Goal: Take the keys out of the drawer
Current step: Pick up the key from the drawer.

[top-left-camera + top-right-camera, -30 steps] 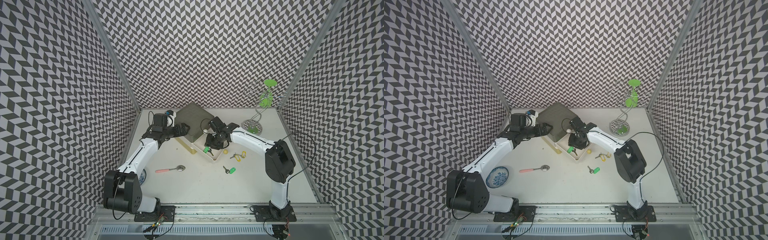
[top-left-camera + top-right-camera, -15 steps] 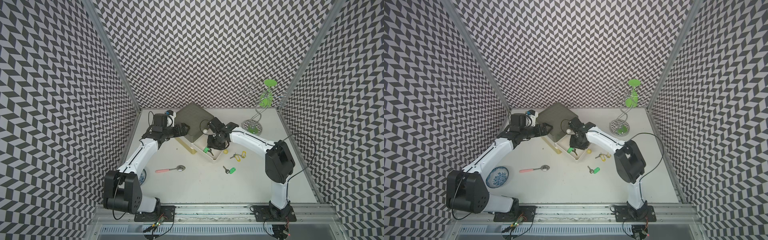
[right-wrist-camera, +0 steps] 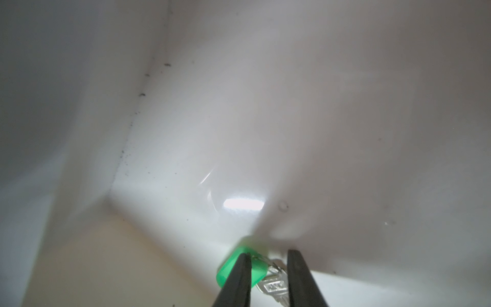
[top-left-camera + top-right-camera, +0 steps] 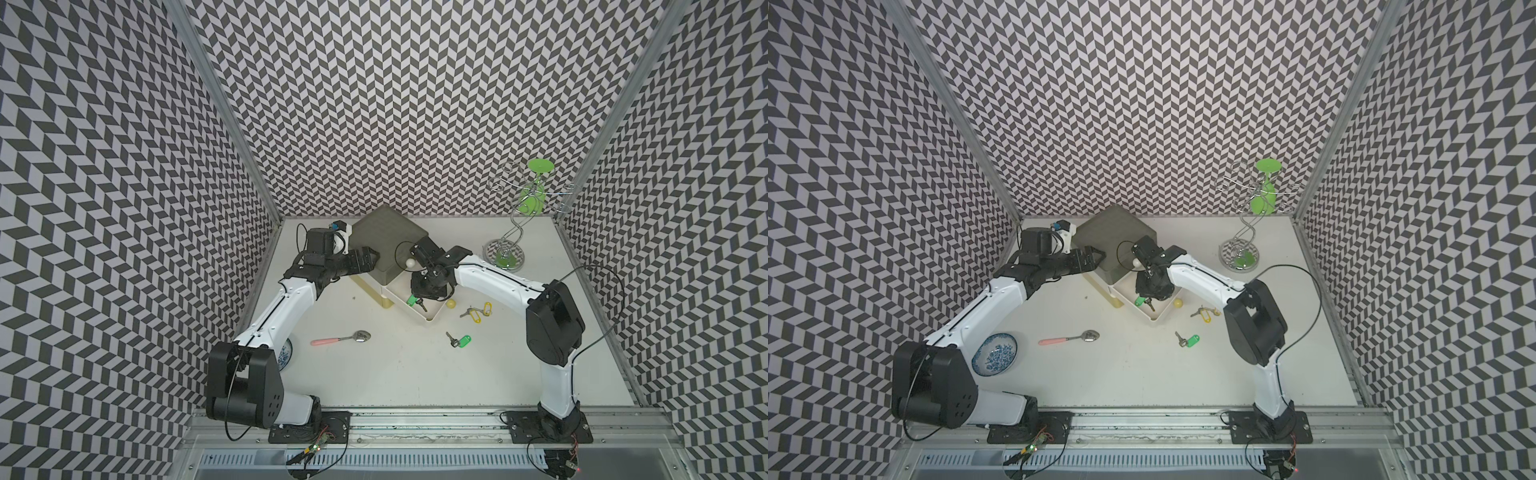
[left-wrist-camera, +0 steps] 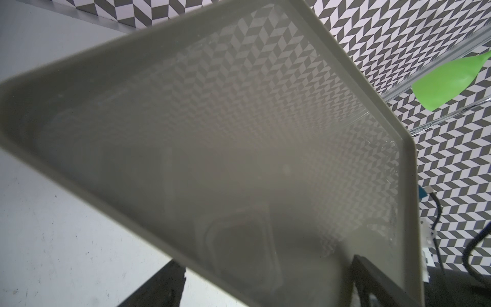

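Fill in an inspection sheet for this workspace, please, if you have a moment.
Surface: white table, lightly speckled.
Job's things: one green-tagged key in the open drawer; yellow-tagged keys and a second green-tagged key lie outside on the table.
Clutter: pink-handled spoon, blue-patterned bowl, yellow ball, wire stand with green glass.
Hands: left hand against the grey cabinet, grip unclear; right hand in the drawer, fingers astride the green-tagged key, not clearly clamped.
Cables: black cable arcs off the right arm above the table.
Surroundings: chevron walls on three sides, metal rail in front.
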`<action>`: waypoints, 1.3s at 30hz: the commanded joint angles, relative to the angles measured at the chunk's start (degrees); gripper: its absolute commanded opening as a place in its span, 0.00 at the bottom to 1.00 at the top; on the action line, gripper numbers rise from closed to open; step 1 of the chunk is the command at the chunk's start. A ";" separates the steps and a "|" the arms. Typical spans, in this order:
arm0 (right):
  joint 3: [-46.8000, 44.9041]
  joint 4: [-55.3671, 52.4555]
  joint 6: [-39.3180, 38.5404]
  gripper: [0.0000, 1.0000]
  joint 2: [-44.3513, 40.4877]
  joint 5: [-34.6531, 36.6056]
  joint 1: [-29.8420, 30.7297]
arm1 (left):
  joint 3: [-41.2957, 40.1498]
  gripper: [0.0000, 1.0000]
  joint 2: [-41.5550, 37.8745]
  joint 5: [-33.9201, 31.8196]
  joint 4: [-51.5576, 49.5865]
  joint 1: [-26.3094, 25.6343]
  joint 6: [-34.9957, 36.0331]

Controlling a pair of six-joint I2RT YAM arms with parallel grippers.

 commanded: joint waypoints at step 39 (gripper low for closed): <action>-9.04 -13.18 -1.66 0.00 -30.14 14.26 -5.49 | 0.45 1.00 -6.47 -2.80 -5.66 -0.08 1.43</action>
